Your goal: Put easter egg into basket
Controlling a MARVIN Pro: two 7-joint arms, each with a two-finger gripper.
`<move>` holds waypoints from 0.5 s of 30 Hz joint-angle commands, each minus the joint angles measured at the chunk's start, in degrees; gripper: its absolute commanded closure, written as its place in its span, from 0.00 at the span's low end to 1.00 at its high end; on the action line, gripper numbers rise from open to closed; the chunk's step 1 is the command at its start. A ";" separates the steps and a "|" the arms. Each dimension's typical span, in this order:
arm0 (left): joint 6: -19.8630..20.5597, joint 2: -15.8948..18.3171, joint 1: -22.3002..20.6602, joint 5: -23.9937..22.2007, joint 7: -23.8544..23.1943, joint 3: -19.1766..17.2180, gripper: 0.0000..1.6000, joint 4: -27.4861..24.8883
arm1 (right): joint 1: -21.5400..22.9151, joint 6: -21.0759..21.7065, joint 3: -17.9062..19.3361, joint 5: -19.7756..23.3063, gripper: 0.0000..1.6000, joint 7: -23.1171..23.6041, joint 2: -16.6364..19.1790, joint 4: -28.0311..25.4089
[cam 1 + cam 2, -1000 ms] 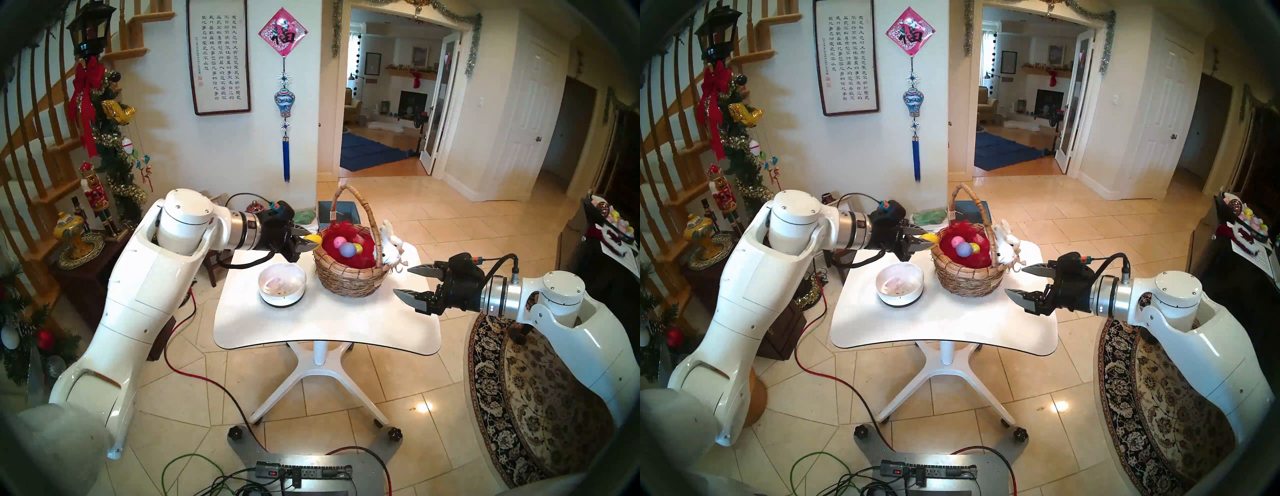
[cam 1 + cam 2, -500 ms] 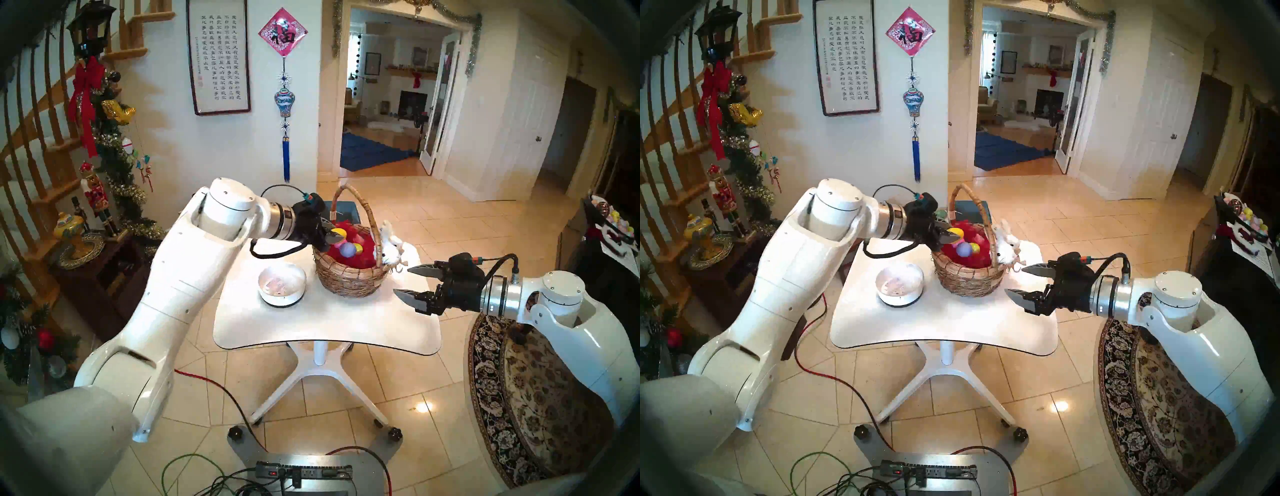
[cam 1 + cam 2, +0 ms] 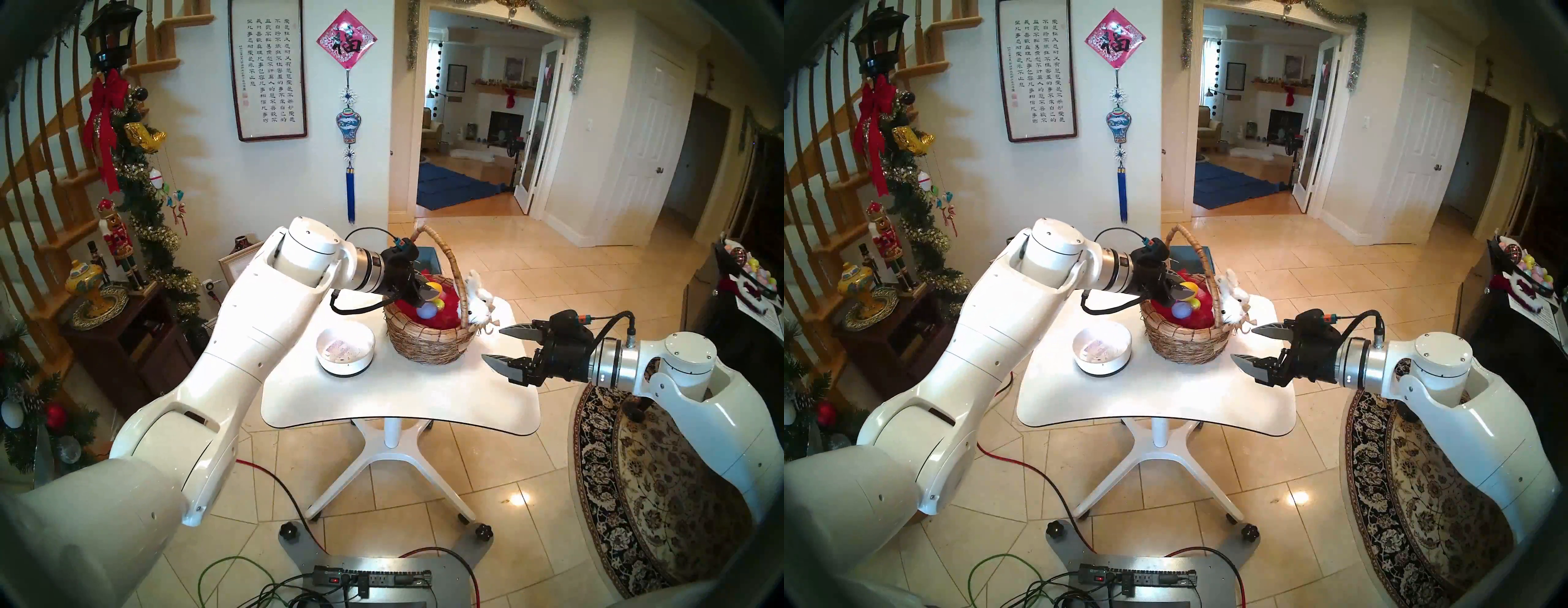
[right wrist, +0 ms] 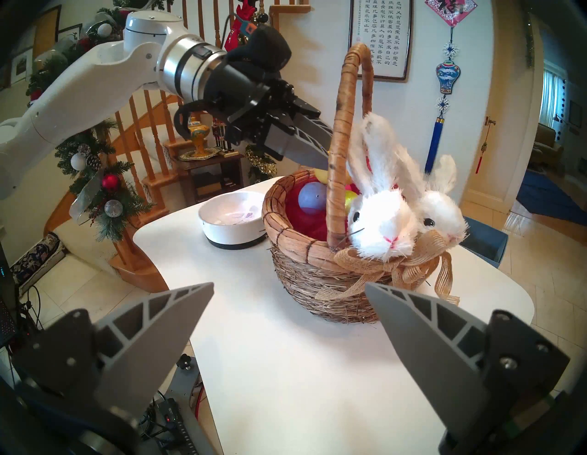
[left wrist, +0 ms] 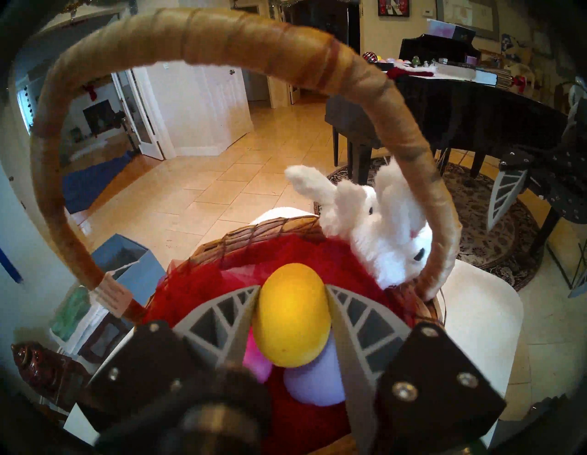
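The left gripper [image 5: 293, 297] pinches a yellow egg [image 5: 291, 314] between its fingers, above the red lining inside the basket [image 3: 430, 339], under the handle [image 5: 222, 44]. A purple egg [image 5: 313, 379] and a pink one lie below. The basket stands on the table [image 3: 399, 395] beside a white bowl [image 3: 345, 352]. The right gripper [image 3: 494, 346] hangs wide open and empty, right of the basket's plush bunny [image 4: 381, 219].

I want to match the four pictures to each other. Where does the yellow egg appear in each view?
Head stereo left: yellow egg, centre, above the basket, in the jaws of the left gripper.
Head stereo right: same, slightly further left.
Left wrist: lower centre, large, between the jaws.
Right wrist: only a sliver behind the basket handle.
Shared landmark: white bunny on the basket rim.
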 commanded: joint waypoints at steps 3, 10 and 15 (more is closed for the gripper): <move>-3.42 -1.23 -2.94 -0.67 -1.08 -0.06 0.53 3.09 | 0.11 -0.13 0.53 0.09 0.00 -0.07 0.10 -0.08; -5.35 -0.66 -3.08 -0.29 -1.22 -0.09 0.40 5.21 | 0.10 -0.14 0.53 0.09 0.00 -0.08 0.10 -0.09; -5.93 -0.67 -3.40 -0.40 -1.18 -0.63 0.08 6.03 | 0.11 -0.13 0.52 0.09 0.00 -0.07 0.10 -0.08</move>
